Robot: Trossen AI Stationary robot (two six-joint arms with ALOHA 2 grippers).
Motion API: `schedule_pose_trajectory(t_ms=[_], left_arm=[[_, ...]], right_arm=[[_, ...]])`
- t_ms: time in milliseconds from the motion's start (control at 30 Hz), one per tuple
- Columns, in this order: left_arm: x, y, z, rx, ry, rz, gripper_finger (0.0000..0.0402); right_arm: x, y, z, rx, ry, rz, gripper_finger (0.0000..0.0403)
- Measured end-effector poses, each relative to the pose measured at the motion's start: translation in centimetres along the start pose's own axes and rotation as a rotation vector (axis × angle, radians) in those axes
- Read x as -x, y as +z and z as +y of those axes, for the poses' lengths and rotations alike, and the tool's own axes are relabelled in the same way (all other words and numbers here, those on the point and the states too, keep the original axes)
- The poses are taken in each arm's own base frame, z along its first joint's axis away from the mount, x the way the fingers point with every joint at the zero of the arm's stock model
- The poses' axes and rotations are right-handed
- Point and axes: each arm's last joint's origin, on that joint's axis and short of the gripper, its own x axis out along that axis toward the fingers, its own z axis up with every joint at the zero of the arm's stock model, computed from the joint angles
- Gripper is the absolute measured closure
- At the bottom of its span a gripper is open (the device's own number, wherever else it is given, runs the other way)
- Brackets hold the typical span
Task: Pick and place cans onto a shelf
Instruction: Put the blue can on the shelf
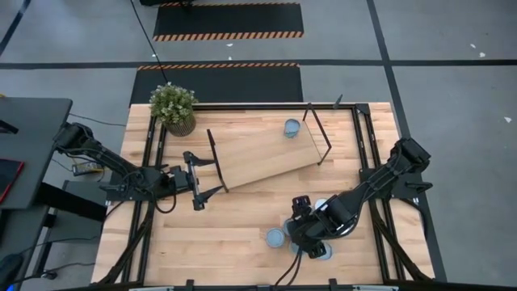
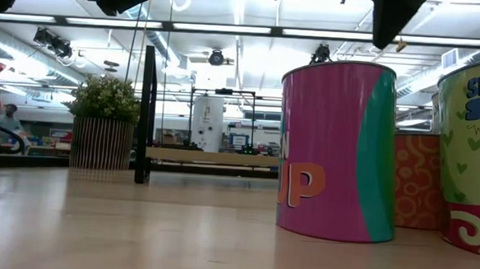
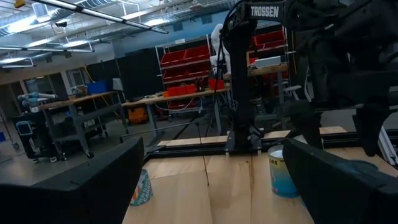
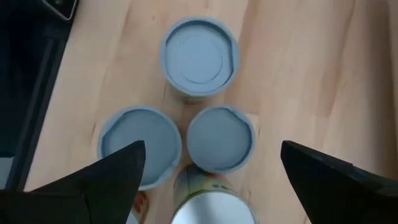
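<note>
1. My right gripper (image 1: 300,212) hangs over the cluster of cans (image 4: 199,57) near the front of the table, fingers spread wide and holding nothing.
2. In the right wrist view the cans sit straight below the hand: three blue-grey tops packed close together, apparently touching, with a fourth, white-topped can (image 4: 211,213) lying nearest, between the two fingers.
3. Every can in that cluster stands upright, long axis vertical, round top facing up at the gripper. So I judge the coming move is a straight descent onto one can; the tight packing leaves little room for a finger between neighbours.
4. The right gripper is plainly the nearer one. My left gripper (image 1: 194,179) waits well off to the side, by the near end of the shelf (image 1: 258,149), also wide open and empty.
5. The shelf lies away from the right hand, toward the table's far side, its long axis slanted across the tabletop, with one can (image 1: 292,128) already standing on it.
6. A potted plant (image 1: 174,107) stands beyond the shelf's left end, clear of the path.
</note>
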Motion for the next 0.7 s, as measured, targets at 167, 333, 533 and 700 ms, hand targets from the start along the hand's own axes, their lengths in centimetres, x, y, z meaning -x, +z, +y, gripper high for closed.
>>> schedule_pose_trajectory(t_ms=[167, 333, 533, 700], left_arm=[[0.0, 0.0, 0.0, 0.005, 0.0, 0.0, 0.0013], [0.0, 0.0, 0.0, 0.007, 0.0, 0.0, 0.0013], [0.0, 0.0, 0.0, 0.007, 0.0, 0.0, 0.0013], [0.0, 0.0, 0.0, 0.007, 0.0, 0.0, 0.0013]], right_arm=[[0.0, -0.1, -0.1, 0.007, -0.027, 0.005, 0.0021], [0.0, -0.6, -0.3, -0.002, -0.043, 0.056, 0.0021], [0.1, -1.5, -0.5, -0.021, -0.027, 0.161, 0.0021], [0.2, -2.1, -0.6, -0.021, -0.027, 0.23, 0.0021]])
